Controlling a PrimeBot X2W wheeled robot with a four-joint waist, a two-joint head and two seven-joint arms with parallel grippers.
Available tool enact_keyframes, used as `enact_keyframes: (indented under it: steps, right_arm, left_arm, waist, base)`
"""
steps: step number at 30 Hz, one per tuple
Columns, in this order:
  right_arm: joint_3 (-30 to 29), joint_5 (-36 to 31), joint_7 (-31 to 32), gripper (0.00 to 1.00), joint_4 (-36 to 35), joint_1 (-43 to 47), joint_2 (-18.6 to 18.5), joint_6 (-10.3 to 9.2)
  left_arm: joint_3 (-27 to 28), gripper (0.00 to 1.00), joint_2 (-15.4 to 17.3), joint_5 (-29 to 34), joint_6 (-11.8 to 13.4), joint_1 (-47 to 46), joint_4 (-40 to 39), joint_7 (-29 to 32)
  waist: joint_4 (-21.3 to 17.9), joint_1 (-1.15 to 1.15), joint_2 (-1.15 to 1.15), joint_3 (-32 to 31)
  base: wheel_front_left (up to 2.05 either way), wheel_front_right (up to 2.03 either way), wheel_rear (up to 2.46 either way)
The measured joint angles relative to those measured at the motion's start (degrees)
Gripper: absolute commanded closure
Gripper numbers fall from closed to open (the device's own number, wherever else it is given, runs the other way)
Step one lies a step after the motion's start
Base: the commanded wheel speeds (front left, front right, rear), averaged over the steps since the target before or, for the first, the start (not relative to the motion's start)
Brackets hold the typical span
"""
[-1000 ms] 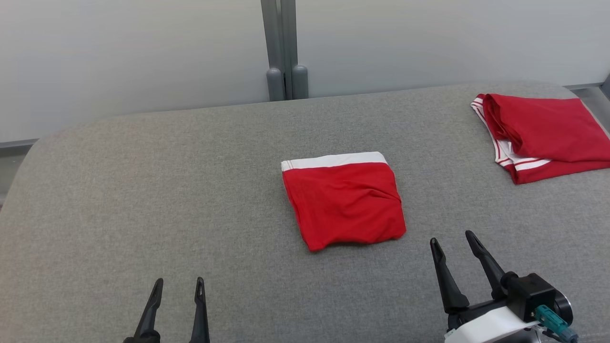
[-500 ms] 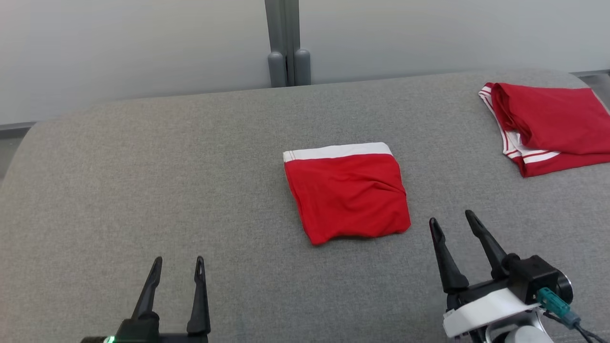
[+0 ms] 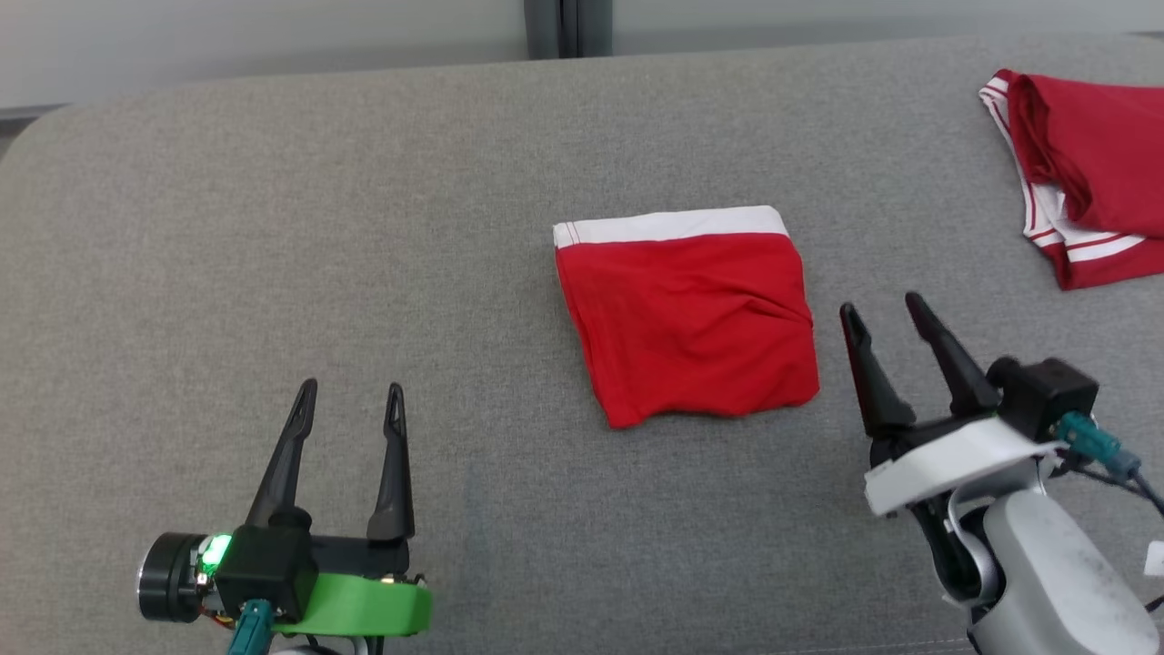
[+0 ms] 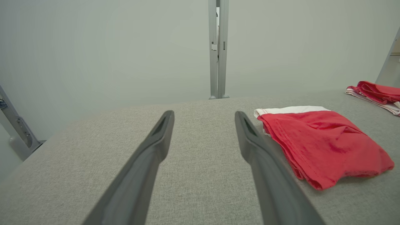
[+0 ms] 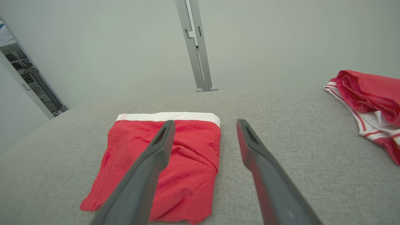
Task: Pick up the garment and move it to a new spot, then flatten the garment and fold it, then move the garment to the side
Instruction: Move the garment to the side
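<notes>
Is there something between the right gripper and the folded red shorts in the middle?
Nothing visible. Only bare grey surface lies between the right gripper and the folded red shorts; the other red garment lies apart at the right.

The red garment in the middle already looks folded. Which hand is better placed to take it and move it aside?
Probably the right hand: it is open and sits just beside the folded garment, at its right edge. The left hand, also open, is farther away.
</notes>
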Motion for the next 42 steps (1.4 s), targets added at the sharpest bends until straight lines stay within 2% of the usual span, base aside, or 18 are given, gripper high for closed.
enact_keyframes:
  steps: [4, 10, 17, 23, 24, 25, 26, 33, 38, 42]
  right_arm:
    - [4.1, 7.5, 0.0, 0.00, 4.4, -5.1, -4.0, 0.00]
    - [16.3, 21.4, 1.9, 0.00, 9.6, -11.4, -12.0, 0.00]
    - [23.3, 40.2, 9.6, 0.00, 8.3, -17.2, -17.8, 0.00]
    - [27.2, 47.2, 12.0, 0.00, 6.3, -20.0, -22.4, 0.01]
    - [28.2, 47.5, 12.0, 0.29, 5.7, -20.4, -23.1, 0.01]
    - [28.9, 47.5, 11.7, 0.73, 5.3, -20.7, -23.7, 0.01]
    - [29.8, 47.7, 11.4, 1.00, 4.9, -21.1, -24.3, 0.00]
    - [34.8, 45.1, 7.8, 1.00, 4.1, -24.7, -28.8, 0.04]
    - [34.9, 42.8, 4.7, 1.00, 3.7, -28.6, -34.4, 0.04]
    - [32.8, 40.6, 2.5, 1.00, 4.2, -31.3, -39.5, 0.03]
  left_arm:
    - [-0.7, 0.00, 0.0, 0.2, -0.1, -2.3, -0.6, 0.0]
    - [-1.6, 0.00, 0.0, 0.1, 0.0, -4.0, -0.8, 0.0]
    - [-3.3, 0.00, 0.0, -0.2, 0.0, -5.7, -0.9, 0.0]
    - [-4.4, 0.00, 0.0, -0.2, -0.1, -6.8, -1.5, 0.0]
    - [-4.5, 0.00, 0.0, -0.2, -0.1, -6.8, -1.5, 0.0]
    - [-4.5, 0.00, 0.0, -0.2, -0.1, -6.9, -1.6, 0.0]
    - [-4.6, 0.00, 0.0, -0.2, 0.0, -6.9, -1.7, 0.0]
    - [-4.3, 0.00, 0.0, 0.8, -0.1, -7.4, -2.7, 0.0]
    - [-4.1, 0.00, 0.0, 1.8, -0.6, -9.4, -4.9, 0.0]
    - [-5.9, 0.00, 0.4, 4.9, -0.7, -12.1, -6.5, 0.0]
  waist:
    - [0.6, 0.00, 0.00, 3.1]
    - [1.9, 0.00, 0.00, 7.1]
    - [3.3, 0.00, 0.00, 10.5]
    - [4.5, 0.00, 0.00, 12.6]
    - [4.6, 0.00, 0.00, 12.9]
    - [4.7, 0.00, 0.00, 13.1]
    - [4.8, 0.00, 0.00, 13.4]
    - [3.5, 0.00, 0.00, 14.5]
    - [2.0, 0.00, 0.00, 16.4]
    - [0.6, 0.00, 0.00, 18.8]
  base:
    - [0.00, 0.00, 0.00]
    - [0.00, 0.00, 0.00]
    - [0.00, 0.00, 0.00]
    - [0.00, 0.00, 0.00]
    - [0.00, 0.00, 0.00]
    - [0.00, 0.00, 0.00]
    - [0.00, 0.00, 0.00]
    - [0.00, 0.00, 0.00]
    - [0.00, 0.00, 0.00]
    - [0.00, 0.00, 0.00]
